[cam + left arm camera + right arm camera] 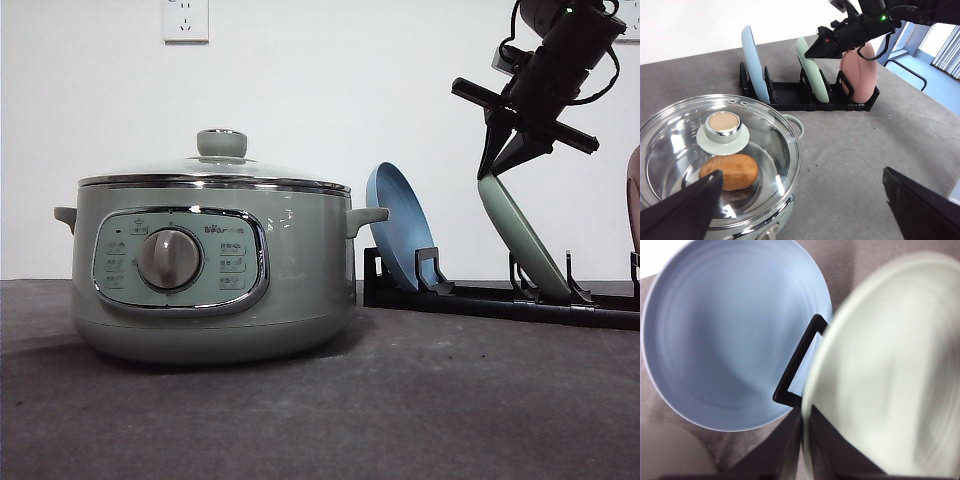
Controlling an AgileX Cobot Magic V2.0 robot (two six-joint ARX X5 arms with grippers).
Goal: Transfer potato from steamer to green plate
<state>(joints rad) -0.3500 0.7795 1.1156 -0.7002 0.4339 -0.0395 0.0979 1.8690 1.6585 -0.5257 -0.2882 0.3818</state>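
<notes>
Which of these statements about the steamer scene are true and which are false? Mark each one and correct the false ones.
1. The glass lid is on the steamer. True.
2. The potato lies on the green plate. False: it is inside the steamer, under the lid.
3. The right gripper has its jaws closed on the green plate's upper rim. True.
4. The blue plate lies flat on the table. False: it stands on edge in the black rack.
5. The left gripper holds the lid's knob. False: its jaws are open, above the steamer.
</notes>
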